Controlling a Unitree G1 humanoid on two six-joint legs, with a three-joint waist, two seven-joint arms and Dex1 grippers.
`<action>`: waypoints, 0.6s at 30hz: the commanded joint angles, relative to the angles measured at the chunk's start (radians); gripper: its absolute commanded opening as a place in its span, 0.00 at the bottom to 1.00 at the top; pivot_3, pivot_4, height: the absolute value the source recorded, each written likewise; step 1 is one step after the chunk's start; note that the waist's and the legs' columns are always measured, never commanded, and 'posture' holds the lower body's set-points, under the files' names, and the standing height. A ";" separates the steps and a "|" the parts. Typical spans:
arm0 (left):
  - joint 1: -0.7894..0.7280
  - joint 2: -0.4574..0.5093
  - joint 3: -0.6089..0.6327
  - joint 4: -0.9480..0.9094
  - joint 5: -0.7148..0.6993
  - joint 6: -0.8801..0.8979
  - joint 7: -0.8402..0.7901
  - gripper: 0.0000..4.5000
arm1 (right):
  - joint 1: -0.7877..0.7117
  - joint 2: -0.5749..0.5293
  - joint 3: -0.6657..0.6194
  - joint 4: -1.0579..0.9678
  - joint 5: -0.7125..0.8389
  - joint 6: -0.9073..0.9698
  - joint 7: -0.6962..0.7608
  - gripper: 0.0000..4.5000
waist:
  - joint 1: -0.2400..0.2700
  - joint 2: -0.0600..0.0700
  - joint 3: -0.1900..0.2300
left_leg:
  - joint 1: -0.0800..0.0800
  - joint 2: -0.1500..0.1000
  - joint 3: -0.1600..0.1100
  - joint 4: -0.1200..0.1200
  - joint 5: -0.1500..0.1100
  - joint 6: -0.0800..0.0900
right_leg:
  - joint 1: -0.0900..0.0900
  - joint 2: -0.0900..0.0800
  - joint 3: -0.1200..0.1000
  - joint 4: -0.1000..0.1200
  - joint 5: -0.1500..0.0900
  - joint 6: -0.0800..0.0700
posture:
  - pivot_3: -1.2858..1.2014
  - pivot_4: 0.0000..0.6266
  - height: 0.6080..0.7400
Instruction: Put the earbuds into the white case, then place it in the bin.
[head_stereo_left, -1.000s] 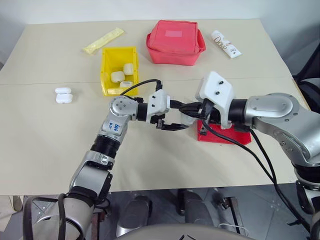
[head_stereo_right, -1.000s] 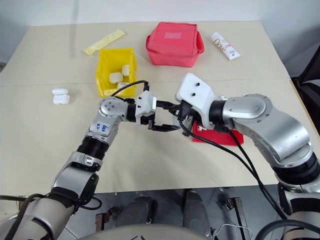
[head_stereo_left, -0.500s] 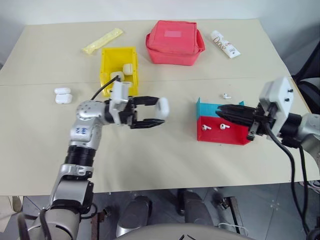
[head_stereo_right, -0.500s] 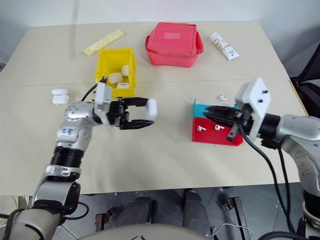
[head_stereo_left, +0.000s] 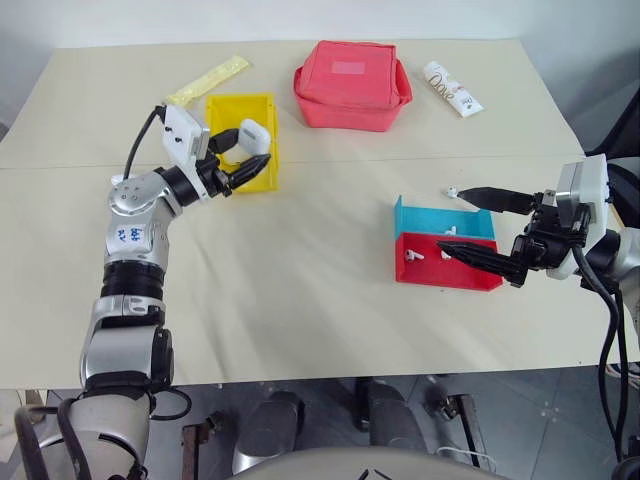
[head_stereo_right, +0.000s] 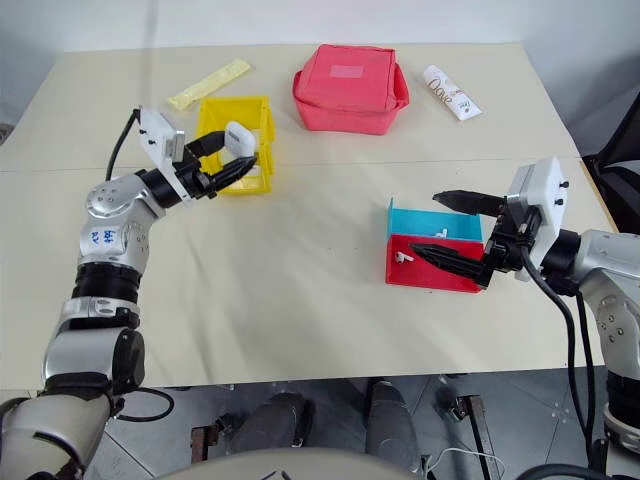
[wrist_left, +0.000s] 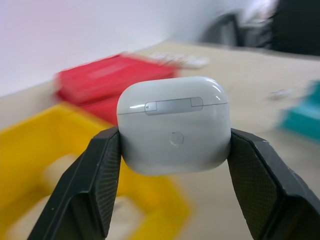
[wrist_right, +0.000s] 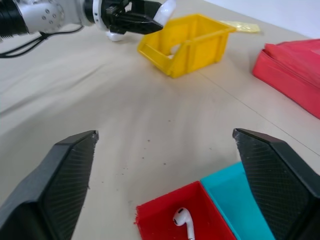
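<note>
the white case (wrist_left: 173, 124) is seen closest in the left wrist view: a glossy, rounded pebble with a metal hinge strip and a small round button, clamped at its sides between two black textured fingers (wrist_left: 102, 172). from the head views the same case is a small white shape in the left gripper (head_stereo_left: 247, 150), held just above the near edge of the bin (head_stereo_left: 226, 110), a yellow plastic box with a sloped front and an open top. pale shapes are glimpsed inside the bin in the right wrist view, too small to identify.

the right wrist view shows one earbud (wrist_right: 183, 221), glossy white with a short stem, lying in the red tray (wrist_right: 155, 225), with the blue tray (wrist_right: 235, 197) touching it on the far side. in the head views two earbuds are seen in the red tray, and another (head_stereo_left: 452, 191) lies on the table (head_stereo_left: 300, 270) just beyond the blue tray.

the left arm is reached out to the far left, its gripper level and clenched on the case. the right gripper (head_stereo_left: 470, 225) is held low at the right, pointing left over the trays, its fingers spread wide with nothing between them.

a red zip pouch (head_stereo_left: 351, 83), soft and square, is set at the far middle, a yellow packet (head_stereo_left: 206, 81) to its left and a white tube (head_stereo_left: 451, 88) to its right.
</note>
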 joint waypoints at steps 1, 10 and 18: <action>-0.106 0.018 -0.016 0.139 0.078 -0.020 0.114 0.63 | 0.021 0.015 -0.012 -0.052 -0.001 -0.020 -0.034 1.00 | 0.000 0.000 0.000 | 0.000 0.000 0.000 0.000 0.000 0.000 | 0.000 0.000 0.000 0.000 0.000 0.000 | 0.52 0.24 1.00; -0.217 0.036 -0.012 0.309 0.102 -0.168 0.041 0.97 | 0.075 0.008 -0.043 -0.108 0.030 -0.004 -0.054 1.00 | -0.005 -0.001 0.000 | 0.000 0.000 0.000 0.000 0.000 0.000 | -0.001 0.000 0.000 0.000 0.000 0.000 | 0.52 0.24 1.00; 0.092 0.152 0.072 -0.148 -0.134 -0.139 -0.381 0.99 | 0.028 -0.038 -0.004 -0.014 0.010 -0.056 0.086 1.00 | -0.025 0.000 0.000 | 0.000 0.001 0.001 -0.001 0.000 0.000 | -0.001 -0.001 0.000 0.000 0.000 0.000 | 0.52 0.24 1.00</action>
